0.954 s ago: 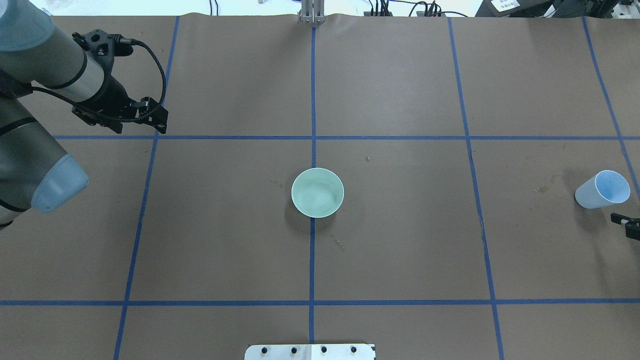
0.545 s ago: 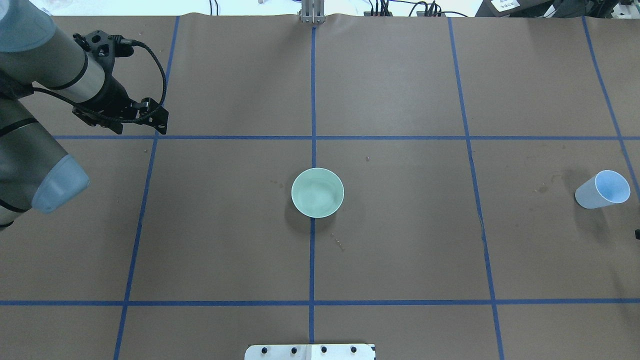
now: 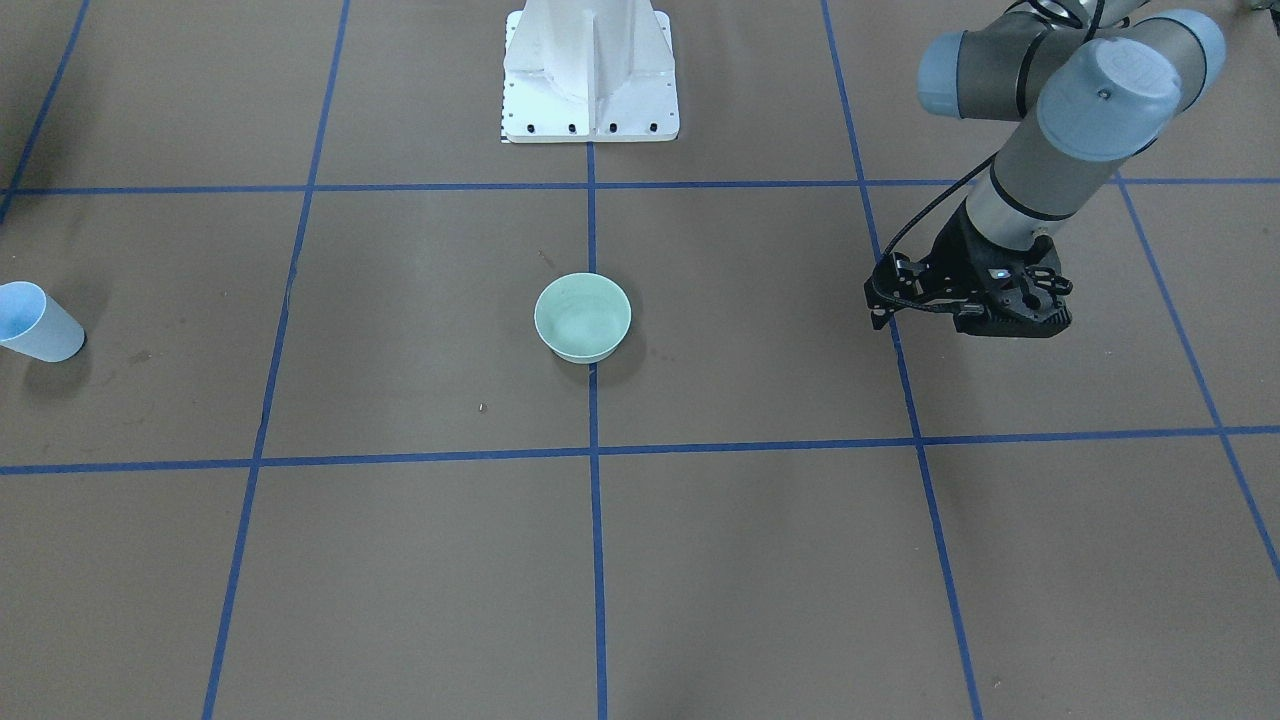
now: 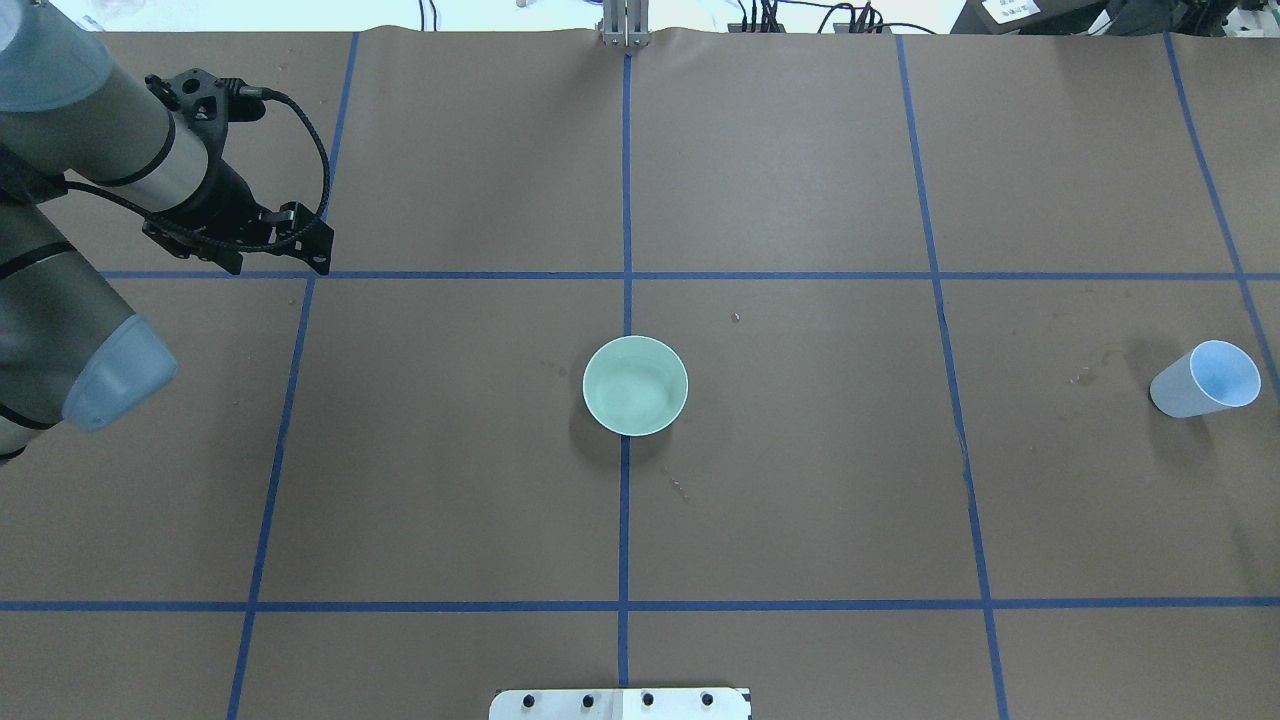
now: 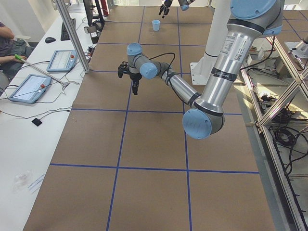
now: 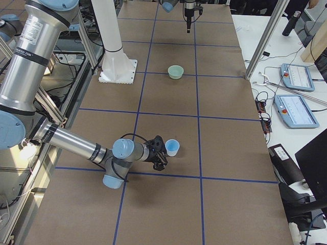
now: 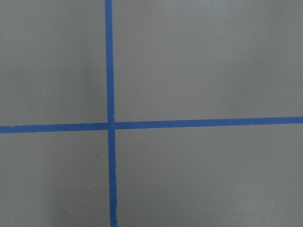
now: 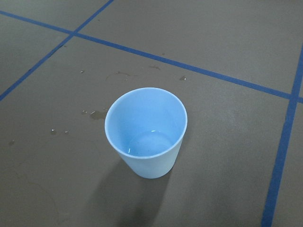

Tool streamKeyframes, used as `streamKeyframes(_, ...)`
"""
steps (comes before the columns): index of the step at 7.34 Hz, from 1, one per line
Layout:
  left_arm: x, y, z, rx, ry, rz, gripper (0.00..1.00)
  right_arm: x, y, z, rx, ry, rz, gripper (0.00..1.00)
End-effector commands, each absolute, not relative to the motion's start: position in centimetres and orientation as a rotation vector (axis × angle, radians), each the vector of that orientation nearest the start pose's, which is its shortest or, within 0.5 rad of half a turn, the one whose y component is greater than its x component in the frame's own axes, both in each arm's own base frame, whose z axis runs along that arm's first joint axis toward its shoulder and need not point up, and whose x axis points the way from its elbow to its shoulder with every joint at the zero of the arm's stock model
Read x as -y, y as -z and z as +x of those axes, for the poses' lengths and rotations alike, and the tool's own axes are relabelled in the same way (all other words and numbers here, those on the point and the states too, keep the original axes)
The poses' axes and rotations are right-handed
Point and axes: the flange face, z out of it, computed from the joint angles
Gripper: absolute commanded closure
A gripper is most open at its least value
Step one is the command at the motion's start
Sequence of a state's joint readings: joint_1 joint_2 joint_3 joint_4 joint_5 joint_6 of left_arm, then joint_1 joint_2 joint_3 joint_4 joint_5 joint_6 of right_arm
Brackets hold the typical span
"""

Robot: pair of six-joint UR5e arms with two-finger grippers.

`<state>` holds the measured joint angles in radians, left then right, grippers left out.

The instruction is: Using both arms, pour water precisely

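1. The blue cup stands upright on the bench, just ahead of the right claw. A glint of water sits at its bottom, and the left claw hangs well away.
2. The right claw stands wide open. The left looks wide open too, empty.
3. A second ago the right claw's tip showed beside the cup from overhead. It has since drawn out of that view.

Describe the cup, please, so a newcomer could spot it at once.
On the brown table gridded with blue tape, look to the robot's right end. The pale blue cup stands upright, taller and narrower than the green bowl at the centre.
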<state>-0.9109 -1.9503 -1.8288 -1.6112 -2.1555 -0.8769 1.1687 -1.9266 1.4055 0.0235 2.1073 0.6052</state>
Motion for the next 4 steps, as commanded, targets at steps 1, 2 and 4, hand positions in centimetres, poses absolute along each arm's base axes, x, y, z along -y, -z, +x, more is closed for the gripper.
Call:
streamKeyframes(1,51.4,-29.1,33.5,-0.902,0.066,0.042,0.00,37.8,-69.1,-2.8,0.888,0.109,0.662,0.01)
streamKeyframes(2,49.2,-26.7,37.6,-0.928,0.067,-0.004,0.00,39.7,-68.2,-2.6,0.855,0.133,0.646,0.01)
streamKeyframes(4,46.3,-22.6,42.9,-0.952,0.072,-0.065,0.00,43.9,-65.7,-1.7,0.772,0.169,0.587,0.01)
